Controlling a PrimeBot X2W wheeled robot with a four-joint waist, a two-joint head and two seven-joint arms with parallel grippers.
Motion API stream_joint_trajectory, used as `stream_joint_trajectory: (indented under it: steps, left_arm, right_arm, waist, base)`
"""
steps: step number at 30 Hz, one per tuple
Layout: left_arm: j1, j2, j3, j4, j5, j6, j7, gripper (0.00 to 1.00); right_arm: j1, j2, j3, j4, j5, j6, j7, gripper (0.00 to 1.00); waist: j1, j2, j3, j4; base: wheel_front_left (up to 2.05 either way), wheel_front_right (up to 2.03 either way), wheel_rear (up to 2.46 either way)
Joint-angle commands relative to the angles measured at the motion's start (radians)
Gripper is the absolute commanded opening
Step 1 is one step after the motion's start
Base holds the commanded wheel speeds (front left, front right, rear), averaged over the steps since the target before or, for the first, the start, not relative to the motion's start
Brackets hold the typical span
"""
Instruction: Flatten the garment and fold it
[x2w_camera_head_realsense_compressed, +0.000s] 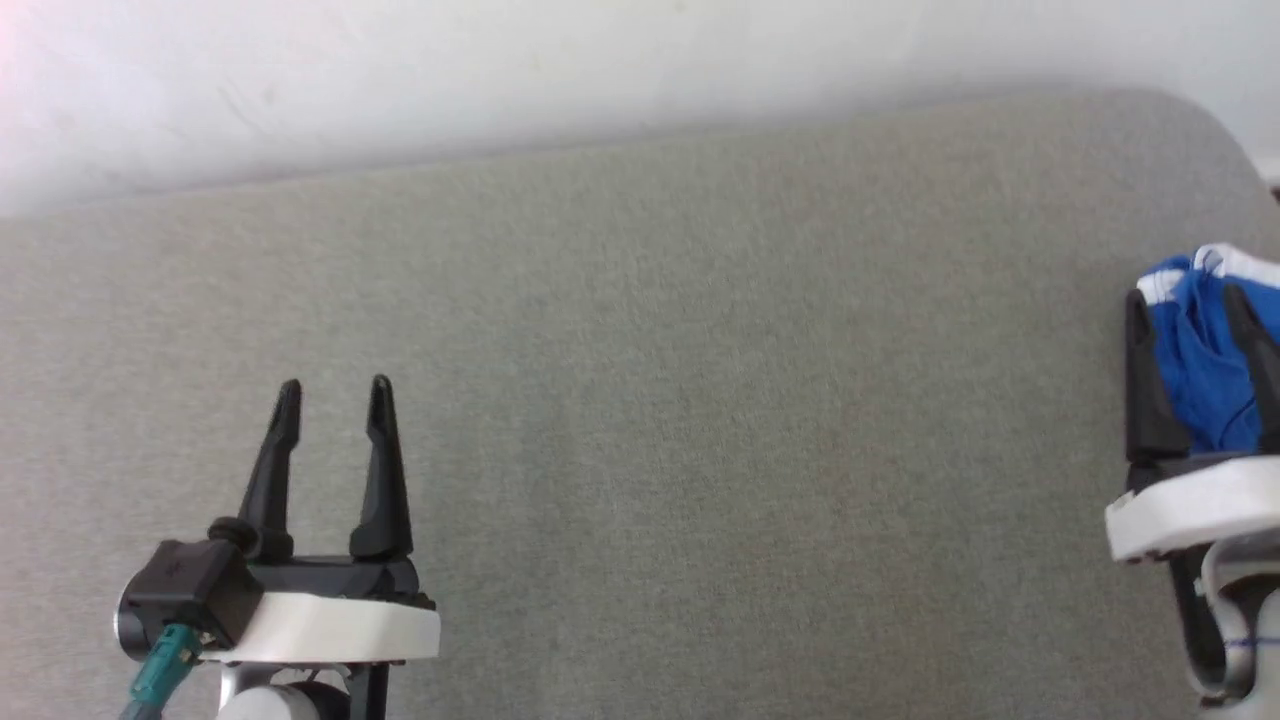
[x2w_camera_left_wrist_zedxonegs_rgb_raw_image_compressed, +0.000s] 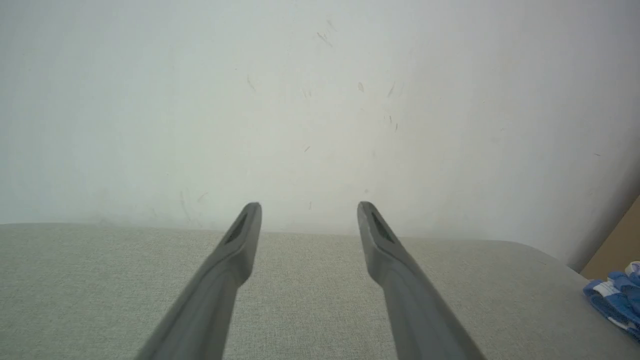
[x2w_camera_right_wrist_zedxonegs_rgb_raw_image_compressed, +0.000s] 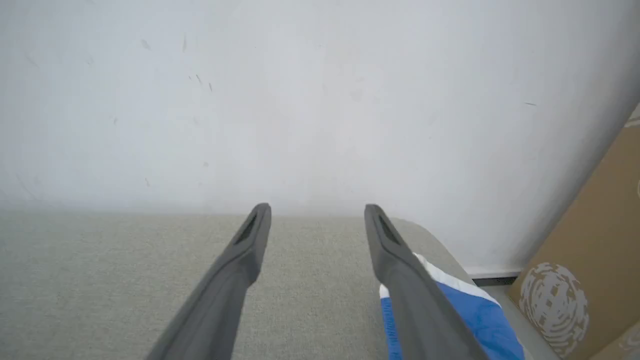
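Our right gripper (x2w_camera_head_realsense_compressed: 1185, 293) has its fingers spread wide with nothing pinched between them, right over the garment (x2w_camera_head_realsense_compressed: 1205, 370). The garment lies bunched at the right edge of the grey cloth-covered surface (x2w_camera_head_realsense_compressed: 700, 400), near the far corner. Our left gripper (x2w_camera_head_realsense_compressed: 335, 385), equally wide and empty, hovers over the near left part.

A soft grey surface (x2w_camera_head_realsense_compressed: 640, 400) with a round corner sits against a plain white wall (x2w_camera_head_realsense_compressed: 500, 70) with small dark marks. A brown box (x2w_camera_right_wrist_zedxonegs_rgb_raw_image_compressed: 590, 250) stands beside it.
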Motion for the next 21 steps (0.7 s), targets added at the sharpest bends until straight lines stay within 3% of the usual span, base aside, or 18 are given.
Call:
stream_joint_trajectory:
  steps: [1,10,21]
  left_arm:
    - [0.015,-0.011,0.007,0.016,0.022,-0.024,-0.005,1.00]
    - [0.060,-0.067,0.020,0.133,0.091,-0.062,-0.005,1.00]
    - [0.116,-0.135,0.036,0.221,0.148,-0.089,-0.005,1.00]
  right_arm:
    - [0.029,0.028,0.000,-0.016,0.002,-0.002,-0.042,1.00]
    - [0.145,0.053,0.019,0.055,-0.029,-0.002,-0.159,1.00]
    - [0.216,0.053,0.048,0.194,-0.016,-0.002,-0.215,1.00]
  waist:
    - [0.0003,0.0002,-0.068,0.040]
    - [0.0003,0.0002,-0.111,0.074]
    - [0.0003,0.0002,-0.168,0.091]
  base:
    - [0.00,0.00,0.00]
    - [0.00,0.00,0.00]
    - [0.00,0.00,0.00]
